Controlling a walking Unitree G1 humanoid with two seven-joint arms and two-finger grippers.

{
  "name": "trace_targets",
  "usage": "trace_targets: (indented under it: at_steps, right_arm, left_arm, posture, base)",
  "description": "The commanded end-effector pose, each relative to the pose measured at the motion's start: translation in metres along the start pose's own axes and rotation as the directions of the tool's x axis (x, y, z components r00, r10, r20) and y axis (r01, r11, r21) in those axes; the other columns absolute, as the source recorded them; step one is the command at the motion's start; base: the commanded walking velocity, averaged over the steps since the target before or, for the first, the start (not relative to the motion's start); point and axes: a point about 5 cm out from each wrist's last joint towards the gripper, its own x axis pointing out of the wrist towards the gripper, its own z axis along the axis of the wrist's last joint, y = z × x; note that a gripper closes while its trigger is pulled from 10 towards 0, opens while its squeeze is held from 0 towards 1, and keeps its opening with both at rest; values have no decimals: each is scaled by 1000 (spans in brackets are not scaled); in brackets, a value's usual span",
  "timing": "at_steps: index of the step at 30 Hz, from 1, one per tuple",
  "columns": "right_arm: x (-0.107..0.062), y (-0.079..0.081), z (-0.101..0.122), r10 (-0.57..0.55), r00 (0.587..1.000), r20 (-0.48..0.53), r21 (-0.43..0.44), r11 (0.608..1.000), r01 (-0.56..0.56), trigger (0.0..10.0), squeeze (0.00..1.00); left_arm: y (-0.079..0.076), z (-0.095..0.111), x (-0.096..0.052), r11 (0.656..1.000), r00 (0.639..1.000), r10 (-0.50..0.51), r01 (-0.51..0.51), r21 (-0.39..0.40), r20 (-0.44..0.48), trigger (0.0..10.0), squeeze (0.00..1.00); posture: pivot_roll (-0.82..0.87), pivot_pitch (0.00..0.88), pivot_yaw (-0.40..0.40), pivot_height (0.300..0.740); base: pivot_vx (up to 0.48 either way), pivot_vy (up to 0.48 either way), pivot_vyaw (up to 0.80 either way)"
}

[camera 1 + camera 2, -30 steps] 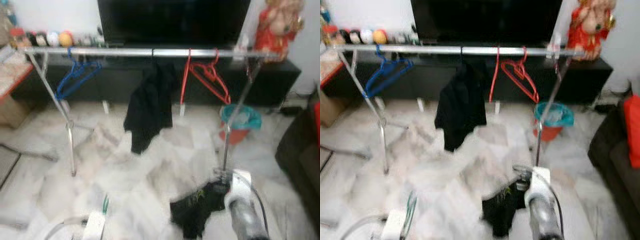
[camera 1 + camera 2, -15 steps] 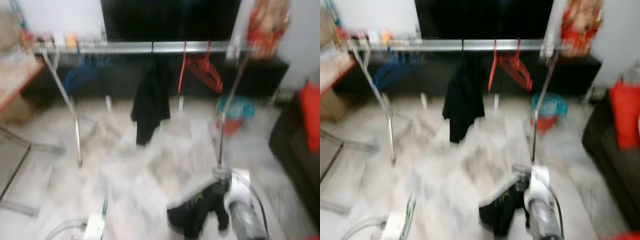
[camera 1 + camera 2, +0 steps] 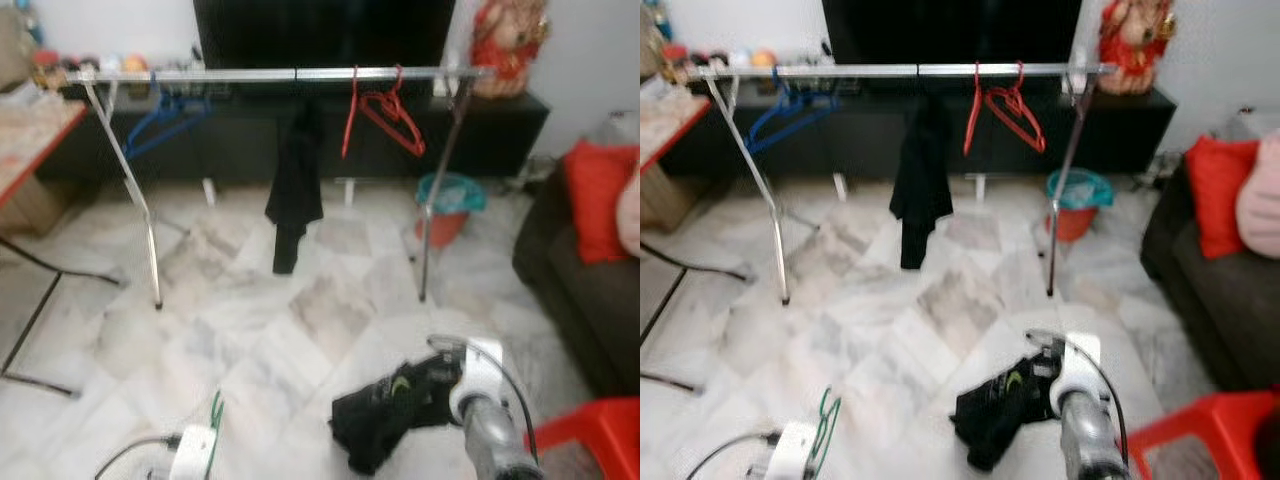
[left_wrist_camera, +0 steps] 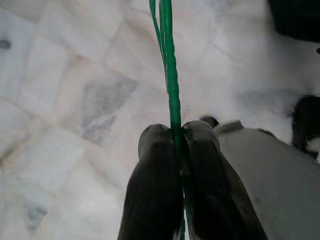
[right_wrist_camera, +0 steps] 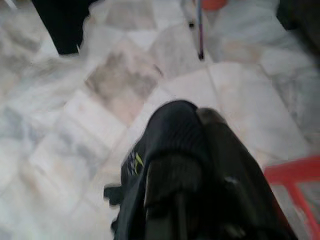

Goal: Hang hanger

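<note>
The two black fingers [image 4: 155, 195] of the left gripper [image 4: 175, 150] are pressed together on the thin wire of a green hanger [image 4: 171, 75], which is being held low at the robot's left side, well short of the rail. The right gripper [image 5: 192, 130] is closed on a bundle of soft black cloth [image 3: 395, 405] marked with a small green logo, which is being carried low on the right.

The carrying step is judged to be under way: the hanger is being carried away from the clothes rack and is not yet hung. For the next move, the rack is to be backed away from farther; later, the left arm is to be lifted and the hanger's hook set over a bare stretch of the rail [image 3: 250, 75].

The rail is a straight, shiny metal tube, borne on slanted silver legs [image 3: 130, 190]. On it a blue hanger [image 3: 165, 115], a limp black garment [image 3: 297, 180] and red hangers [image 3: 385, 110] are being carried. The floor [image 3: 250, 330] is glossy pale marble tile, veined grey.
</note>
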Motion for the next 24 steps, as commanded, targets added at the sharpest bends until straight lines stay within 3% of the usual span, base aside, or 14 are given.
trace_targets:
  at_steps: [1,8,12,15,18,19,21,24]
  right_arm:
    - [2,1,9,2,999,35,0,1000,-2,10000,0]
    - [3,3,11,13,999,40,-2,1000,-13,10000,0]
    - [4,4,13,26,999,44,-18,1000,-25,10000,0]
    - [7,7,23,58,996,66,-88,995,-52,10000,0]
    - [10,8,37,77,992,105,-129,990,-63,10000,0]
    - [12,6,48,76,988,135,-119,991,-60,10000,0]
    - [14,5,55,76,986,146,-130,990,-57,10000,0]
    - [18,5,73,83,985,150,-190,980,-53,10000,0]
  left_arm:
    - [1,-2,0,1000,1000,-2,3,18,-11,10000,0]
    - [2,-2,-1,1000,1000,0,0,31,7,10000,0]
    - [4,16,2,999,997,-3,-1,46,81,10000,0]
    - [9,37,3,998,986,-14,4,63,168,10000,0]
    - [16,67,3,998,956,-25,6,64,294,10000,0]
    - [22,88,0,997,924,-44,14,81,379,10000,0]
    - [25,101,-3,995,899,-65,26,95,433,10000,0]
    - [33,141,-17,975,802,-215,144,168,558,10000,0]
  posture:
    - [24,0,-41,740]
    - [24,0,-40,740]
    - [27,0,-40,740]
    - [28,0,-38,740]
    - [30,0,-37,740]
    - [32,0,-38,740]
    - [32,0,-38,740]
    - [36,0,-39,740]
  base:
    - [-304,0,0]
    - [-163,0,0]
    - [0,0,0]
    - [0,0,0]
    - [0,0,0]
    - [0,0,0]
    - [0,0,0]
    - [0,0,0]
